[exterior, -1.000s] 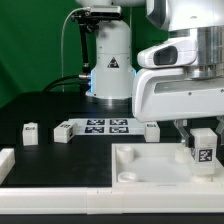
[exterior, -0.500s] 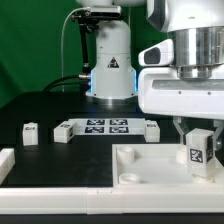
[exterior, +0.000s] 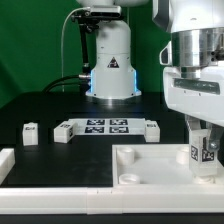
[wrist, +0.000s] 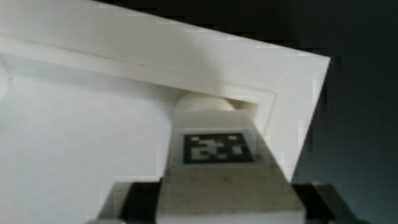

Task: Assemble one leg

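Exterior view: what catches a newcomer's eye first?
The gripper, shut on the leg, holds it upright over a corner of the tabletop at the exterior view's right. Behind, the marker board lies flat, with small white parts spread on either side of it.

Hangs vertical with arm (exterior: pixel 196 70) along the frame's right edge, wrist pointing straight down, fingers (wrist: pixel 317 204) clamped on the leg (exterior: pixel 203 150) at lower right.
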{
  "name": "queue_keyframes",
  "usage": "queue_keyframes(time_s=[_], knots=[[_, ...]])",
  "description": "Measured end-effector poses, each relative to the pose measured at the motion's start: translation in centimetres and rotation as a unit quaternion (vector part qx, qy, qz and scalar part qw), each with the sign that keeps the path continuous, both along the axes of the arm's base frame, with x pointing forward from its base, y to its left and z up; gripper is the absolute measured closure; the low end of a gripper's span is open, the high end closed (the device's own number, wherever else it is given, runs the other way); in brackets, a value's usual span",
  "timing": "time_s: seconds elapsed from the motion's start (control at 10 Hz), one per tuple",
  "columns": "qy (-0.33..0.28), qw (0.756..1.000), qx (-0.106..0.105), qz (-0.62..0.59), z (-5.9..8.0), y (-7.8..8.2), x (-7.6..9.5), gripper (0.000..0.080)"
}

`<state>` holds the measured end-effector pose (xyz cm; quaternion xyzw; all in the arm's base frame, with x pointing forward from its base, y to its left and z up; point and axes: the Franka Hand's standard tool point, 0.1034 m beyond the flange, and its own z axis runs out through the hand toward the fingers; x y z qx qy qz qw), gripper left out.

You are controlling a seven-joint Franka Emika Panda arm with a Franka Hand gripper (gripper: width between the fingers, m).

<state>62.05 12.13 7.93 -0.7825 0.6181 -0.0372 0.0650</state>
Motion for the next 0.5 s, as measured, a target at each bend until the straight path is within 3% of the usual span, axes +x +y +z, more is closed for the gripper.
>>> queue_keyframes(time_s=[0.1, 0.2, 0.3, 0.4, 0.5], knots=[[-0.001, 1.0, -0.002, 0.014, 0.0, 0.07, -0.01, 0.0509], [-0.002, 0.999, -0.005, 0.038, 0.0, 0.07, -0.01, 0.0273], [-0.005, 0.997, -0.01, 0.071, 0.05, 0.09, 0.04, 0.0273], [-0.009, 0.992, -0.018, 0.127, 0.11, 0.0, 0.09, 0.0177], [-0.014, 0.978, -0.029, 0.205, 0.13, -0.1, 0.14, 0.0155]])
